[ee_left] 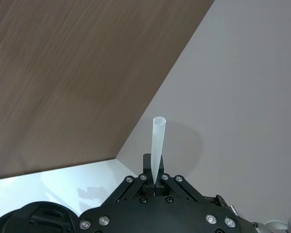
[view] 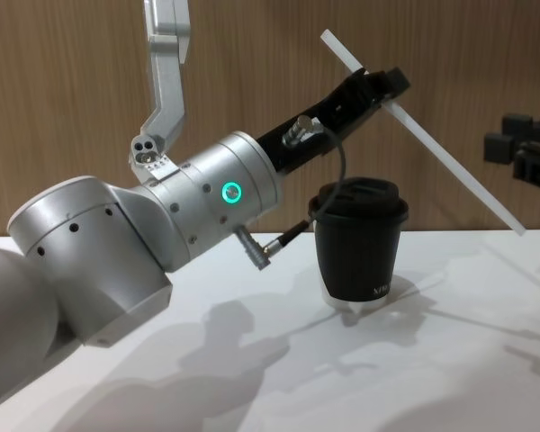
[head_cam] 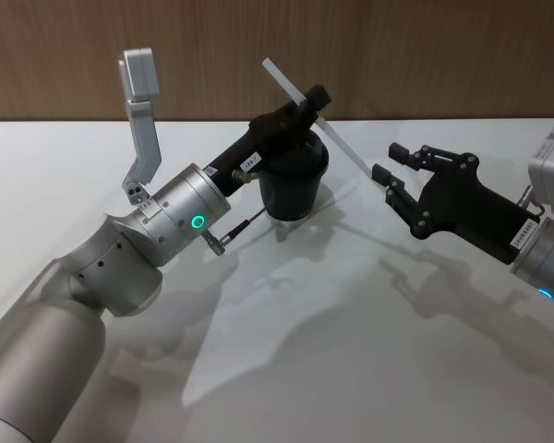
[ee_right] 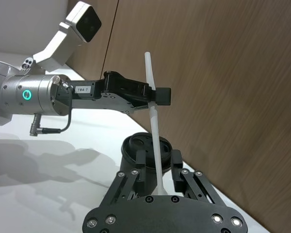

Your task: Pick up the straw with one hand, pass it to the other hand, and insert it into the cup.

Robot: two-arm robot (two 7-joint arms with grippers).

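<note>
My left gripper [head_cam: 309, 103] [view: 382, 90], on the silver wrist with the green ring, is shut on the white straw [head_cam: 337, 138] [view: 450, 160] about a third of the way down from its upper end. The straw slants down to the right, just above and beside the black lidded cup [head_cam: 291, 189] [view: 360, 252]. My right gripper [head_cam: 389, 161] [ee_right: 159, 162] stands open to the right of the cup. The straw's [ee_right: 155, 141] lower end lies below the tips of its spread fingers without touching them. In the left wrist view the straw [ee_left: 158, 141] sticks up out of the left gripper [ee_left: 155, 182].
The cup stands near the far edge of the white table [head_cam: 351, 351], close to the brown wooden wall [head_cam: 425, 55]. The left wrist's camera bracket [head_cam: 140, 101] rises beside the arm. A dark cable [head_cam: 245, 226] hangs under the left wrist.
</note>
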